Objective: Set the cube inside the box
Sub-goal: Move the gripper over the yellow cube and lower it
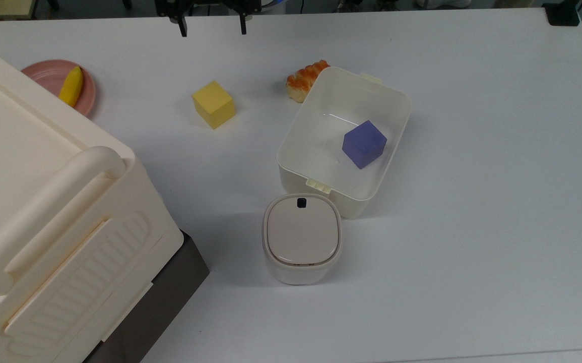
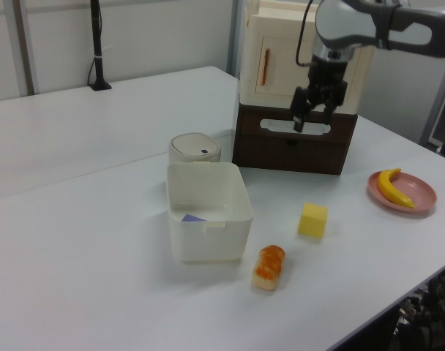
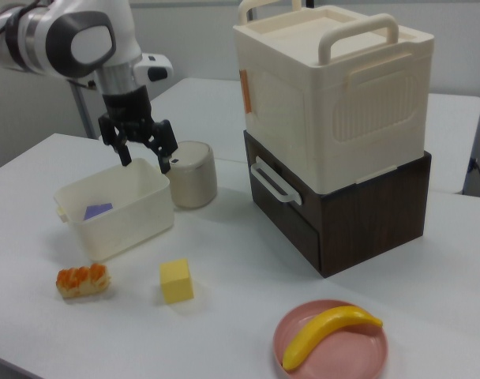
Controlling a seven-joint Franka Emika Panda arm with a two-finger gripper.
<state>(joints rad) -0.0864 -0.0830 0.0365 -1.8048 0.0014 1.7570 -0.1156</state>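
A: Going left to right across the top view, why does everything sit where it does?

B: The cream crate [image 1: 44, 212] rests on a dark wooden drawer unit [image 3: 358, 213], a stable stack off to one side. At its 12 o'clock the pink plate [image 1: 86, 96] carries 1 banana [image 1: 70, 86], which keeps the fruit from rolling. Next comes the cube [image 1: 213, 104], yellow, flat on the table [image 1: 472, 227] with bare space all round it, so I judge a grasp from above is unobstructed.

A: And the gripper?

B: The gripper [image 1: 212, 26] hangs high at the cube's 12 o'clock in the top view, fingers spread wide, holding nothing. It is well apart from the cube, so I'd say the approach is not yet done.

A: Where must the cube go?

B: Into the box [image 1: 291, 141], the open tub at the cube's 3 o'clock. 1 purple cube [image 1: 364, 143] already lies in its far half, leaving floor free on the near side.

A: Anything close to it?

B: A piece of toy bread [image 1: 307, 78] touches or nearly touches its rim at 11 o'clock, and the small lidded bin [image 1: 302, 237] stands just beside it at 6 o'clock.

A: The count?

B: 2 cubes, 1 box, 1 bin, 1 crate, 1 plate, 1 banana, 1 bread.
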